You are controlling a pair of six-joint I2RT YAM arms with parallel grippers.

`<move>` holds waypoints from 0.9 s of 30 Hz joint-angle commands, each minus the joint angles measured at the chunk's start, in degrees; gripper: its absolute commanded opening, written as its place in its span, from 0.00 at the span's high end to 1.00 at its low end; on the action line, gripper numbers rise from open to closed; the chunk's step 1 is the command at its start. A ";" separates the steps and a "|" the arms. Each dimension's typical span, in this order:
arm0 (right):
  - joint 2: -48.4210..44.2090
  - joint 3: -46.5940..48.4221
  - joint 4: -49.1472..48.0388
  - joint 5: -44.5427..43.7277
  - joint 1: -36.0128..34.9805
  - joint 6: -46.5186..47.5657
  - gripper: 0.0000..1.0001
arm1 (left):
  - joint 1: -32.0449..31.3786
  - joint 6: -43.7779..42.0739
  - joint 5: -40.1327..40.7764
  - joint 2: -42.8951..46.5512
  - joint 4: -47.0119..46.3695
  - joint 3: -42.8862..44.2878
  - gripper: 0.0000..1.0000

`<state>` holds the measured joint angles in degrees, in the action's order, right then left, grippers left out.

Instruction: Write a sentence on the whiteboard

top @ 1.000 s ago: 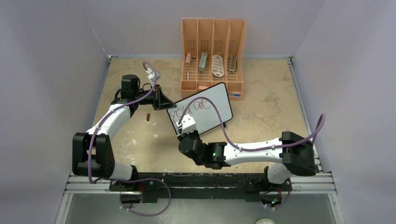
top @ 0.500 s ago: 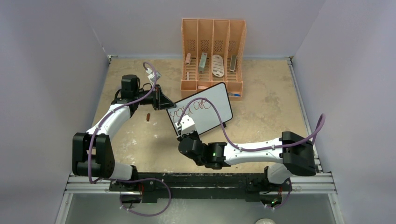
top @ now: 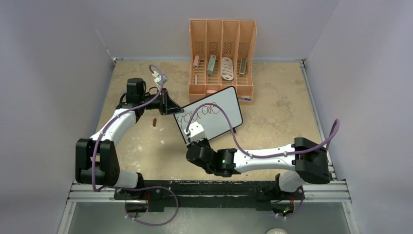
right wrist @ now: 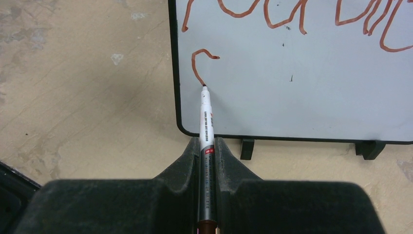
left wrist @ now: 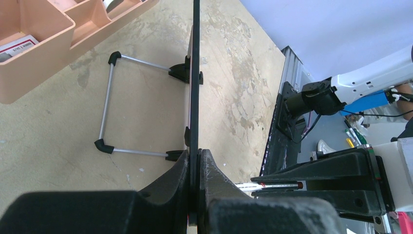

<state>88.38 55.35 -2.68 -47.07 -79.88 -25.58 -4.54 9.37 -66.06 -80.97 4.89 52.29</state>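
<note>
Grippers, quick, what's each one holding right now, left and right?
Left gripper: closed on the edge of the whiteboard.
Right gripper: closed on a marker, its tip touching the whiteboard.

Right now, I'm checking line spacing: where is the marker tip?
Right wrist view: the marker has its tip on the whiteboard near its lower left corner, ending a curved stroke.

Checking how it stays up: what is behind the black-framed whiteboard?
Behind the black-framed whiteboard, a silver wire stand with black corner caps rests on the tan table; the orange plastic organizer stands beyond. The top view hides the stand.
</note>
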 commanded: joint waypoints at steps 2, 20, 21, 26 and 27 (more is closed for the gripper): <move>-2.08 0.02 2.48 -3.17 -0.02 -2.36 1.00 | -0.56 -1.16 -0.14 1.63 -0.46 1.72 1.00; -2.07 -0.66 2.97 -1.50 -0.02 -2.41 1.00 | -0.56 -1.19 0.05 1.69 -0.35 1.76 1.00; -2.03 -0.62 2.94 -1.15 -0.02 -2.13 1.00 | -0.56 -1.19 -0.02 1.69 -0.32 1.74 1.00; -1.65 -0.53 2.94 -0.02 -0.05 -1.57 1.00 | -0.56 -1.19 0.01 1.69 -0.31 1.73 1.00; -1.63 -0.51 2.93 0.23 -0.02 -1.57 1.00 | -0.56 -1.19 0.00 1.71 -0.31 1.72 1.00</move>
<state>88.12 54.83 1.19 -46.85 -79.88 -27.62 -4.58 9.37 -65.98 -80.86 4.97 52.29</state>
